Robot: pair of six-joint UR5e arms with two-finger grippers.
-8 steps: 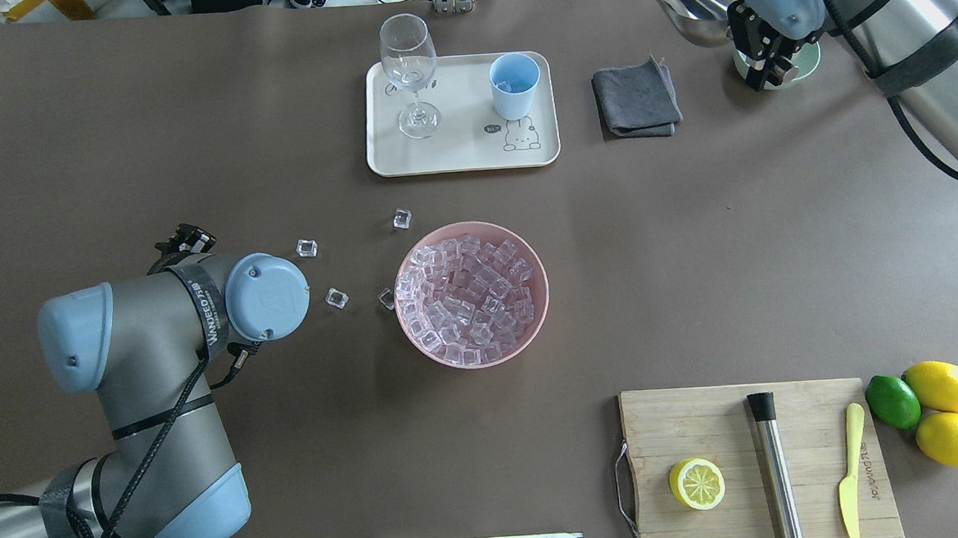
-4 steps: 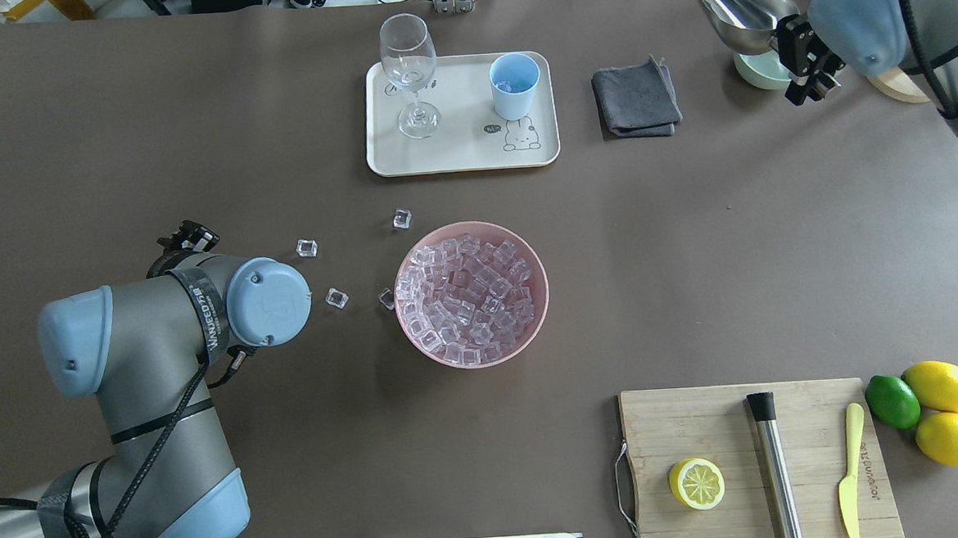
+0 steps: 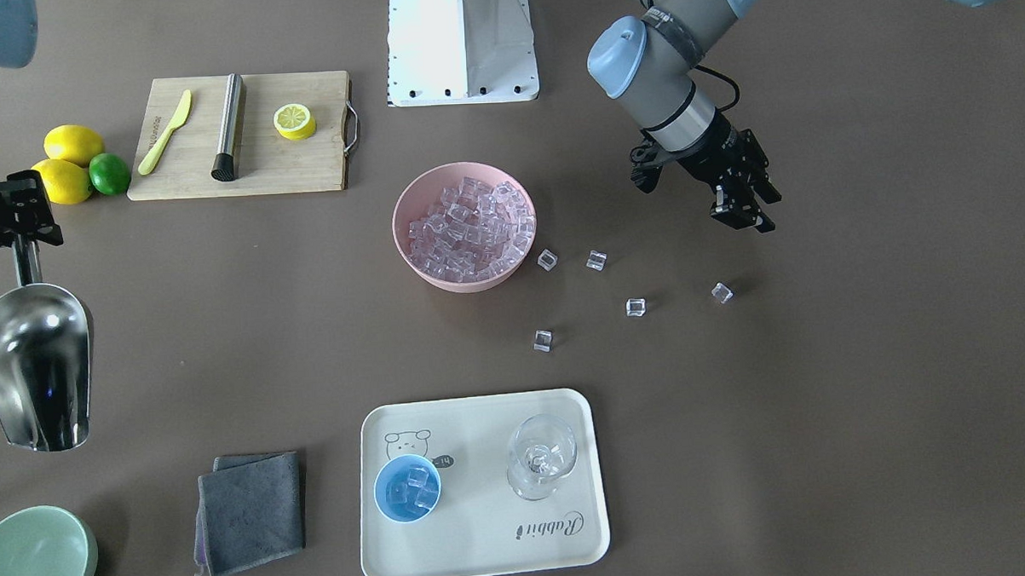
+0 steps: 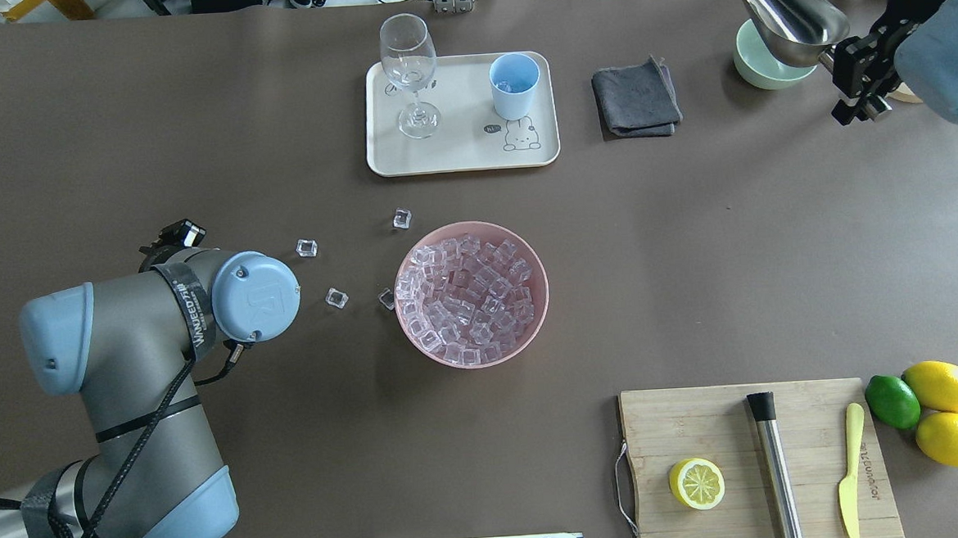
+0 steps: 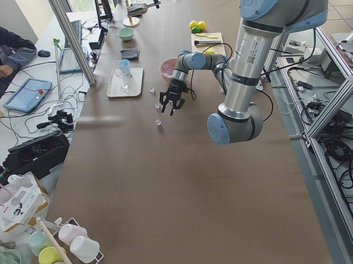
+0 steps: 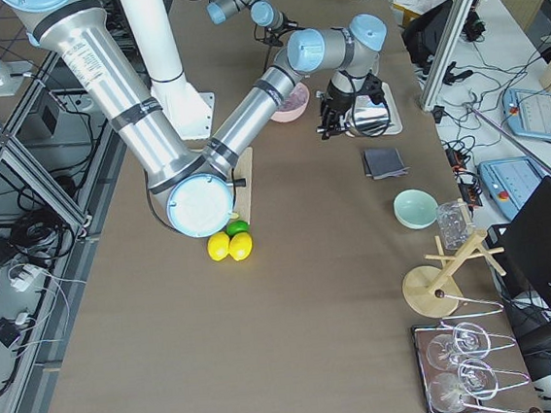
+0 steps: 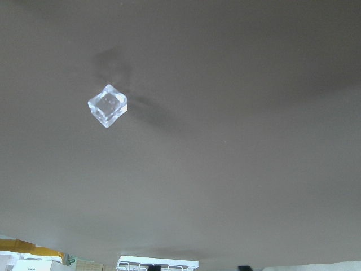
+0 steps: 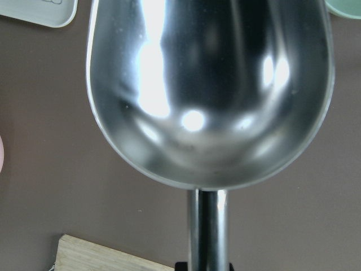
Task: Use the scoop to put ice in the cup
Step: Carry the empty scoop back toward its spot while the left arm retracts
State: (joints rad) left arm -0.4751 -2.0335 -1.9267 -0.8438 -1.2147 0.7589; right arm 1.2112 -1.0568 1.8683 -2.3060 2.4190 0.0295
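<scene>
Shiny steel deep-troughed scoop (image 3: 33,364), clamped by the right gripper (image 3: 23,238), is swinging away empty; the small light-blue cup (image 3: 407,489), far from it, is holding ice (image 3: 415,481).

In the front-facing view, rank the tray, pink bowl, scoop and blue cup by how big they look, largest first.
1. tray
2. pink bowl and scoop: about alike. The scoop is held up, nearer the camera, so I won't rank these two.
3. cup, smallest
</scene>
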